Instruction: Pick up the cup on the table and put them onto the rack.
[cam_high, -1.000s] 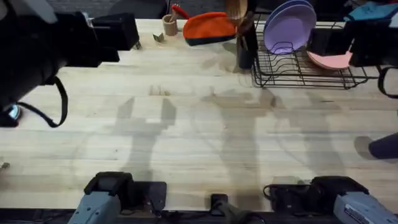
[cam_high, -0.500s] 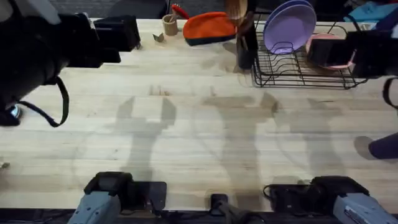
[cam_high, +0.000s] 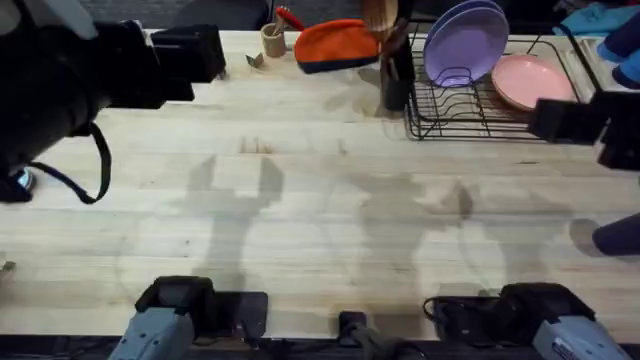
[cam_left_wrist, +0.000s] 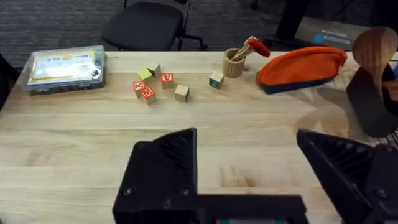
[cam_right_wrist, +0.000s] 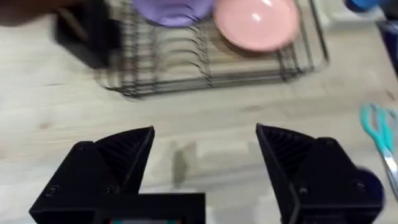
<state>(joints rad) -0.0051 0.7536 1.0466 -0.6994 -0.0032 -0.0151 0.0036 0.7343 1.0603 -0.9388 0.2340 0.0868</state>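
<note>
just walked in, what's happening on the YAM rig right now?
Nothing is being held. The right gripper is open and empty above the table, just in front of the rack that holds a lavender plate and a pink plate. The cup stands on the table at the far right edge, not yet picked up. The left gripper is open over the table's far left, facing wooden blocks and an orange pouch.
</note>
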